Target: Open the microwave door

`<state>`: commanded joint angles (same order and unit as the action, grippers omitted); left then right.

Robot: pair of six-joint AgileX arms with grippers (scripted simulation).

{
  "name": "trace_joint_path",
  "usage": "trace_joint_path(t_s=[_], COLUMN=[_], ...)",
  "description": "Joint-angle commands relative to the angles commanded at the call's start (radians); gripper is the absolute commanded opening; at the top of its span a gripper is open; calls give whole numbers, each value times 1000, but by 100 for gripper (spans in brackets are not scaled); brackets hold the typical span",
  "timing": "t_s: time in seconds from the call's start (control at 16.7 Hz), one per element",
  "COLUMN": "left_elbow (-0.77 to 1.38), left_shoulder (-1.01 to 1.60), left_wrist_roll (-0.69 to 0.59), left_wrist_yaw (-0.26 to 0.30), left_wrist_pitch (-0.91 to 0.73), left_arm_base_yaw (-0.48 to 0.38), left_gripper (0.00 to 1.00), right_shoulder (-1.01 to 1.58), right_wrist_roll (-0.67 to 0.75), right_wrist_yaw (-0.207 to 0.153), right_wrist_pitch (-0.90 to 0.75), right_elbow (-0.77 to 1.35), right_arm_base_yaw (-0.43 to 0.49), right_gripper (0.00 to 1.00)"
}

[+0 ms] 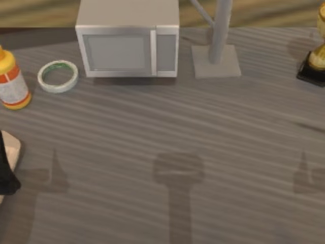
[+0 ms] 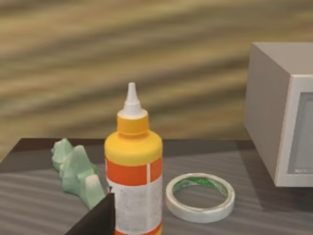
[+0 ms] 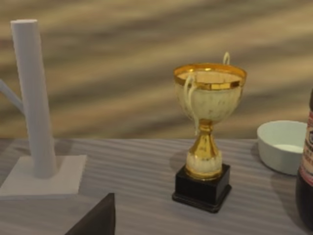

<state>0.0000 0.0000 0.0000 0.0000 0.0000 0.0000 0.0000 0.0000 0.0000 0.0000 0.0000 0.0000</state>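
**Door shut; left arm nearer**

The microwave [image 1: 128, 38] stands at the worktop's [image 1: 167, 127] far edge, microwave door [image 1: 120, 53] closed, facing the arms. The left claw [image 1: 7, 168] lies nearer it, with the microwave forward-right; finger state cannot be told.

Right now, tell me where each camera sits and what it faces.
Top view: overhead, looking down on the table, closed microwave, pole stand; left arm at the left edge.
Left wrist view: low, facing glue bottle, tape roll; shares both and the microwave with top.
Right wrist view: low, facing trophy; shares it and the stand with top.
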Motion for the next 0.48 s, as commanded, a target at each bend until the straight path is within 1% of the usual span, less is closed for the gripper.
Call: trace_joint_path(t_s=[0.24, 0.48], left_elbow=[31, 216], left_shoulder=[31, 220], left_wrist_roll=[-11, -69], left_wrist_yaw=[-7, -48], left_wrist_pitch=[-9, -65], left_arm_base_yaw=[-13, -82], left_gripper=[100, 100], right_shoulder=[0, 0], right_wrist_roll=[0, 0], right_wrist_yaw=[0, 0], right_wrist_pitch=[0, 0], right_elbow=[0, 0], right_arm_base_yaw=[0, 0], right_gripper=[100, 100])
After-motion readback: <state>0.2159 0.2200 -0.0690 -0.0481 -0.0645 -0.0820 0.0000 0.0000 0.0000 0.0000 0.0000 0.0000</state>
